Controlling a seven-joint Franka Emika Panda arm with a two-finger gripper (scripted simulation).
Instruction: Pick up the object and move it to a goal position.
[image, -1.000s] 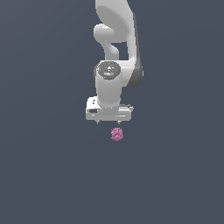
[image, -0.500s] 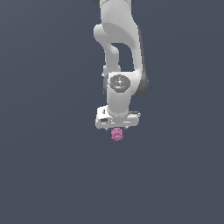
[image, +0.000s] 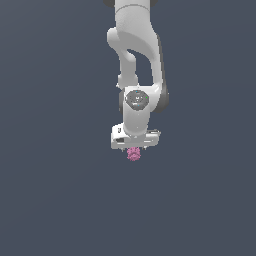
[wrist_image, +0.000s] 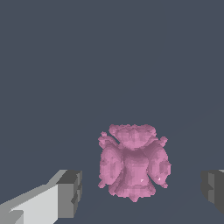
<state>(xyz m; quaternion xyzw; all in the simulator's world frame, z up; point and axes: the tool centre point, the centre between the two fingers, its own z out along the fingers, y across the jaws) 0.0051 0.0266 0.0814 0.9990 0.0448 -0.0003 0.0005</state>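
In the exterior view, the white jointed robot arm (image: 137, 65) reached straight down, its white gripper (image: 134, 148) directly over the small pink-magenta bumpy ball (image: 133, 155), whose top was tucked just under the gripper body. In the wrist view, the ball (wrist_image: 134, 167) sat between the two grey fingertips (wrist_image: 70, 194), clear gaps on both sides; the gripper was spread wide, grasping nothing.

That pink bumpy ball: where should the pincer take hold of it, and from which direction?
Probably across the middle, coming straight down from above. The pink ball is roundish and knobbly, with no handle, so its widest part looks the safest to squeeze. In the wrist view it sits between the two open fingers, with a gap on each side. In the exterior view the pincer hangs right over it.
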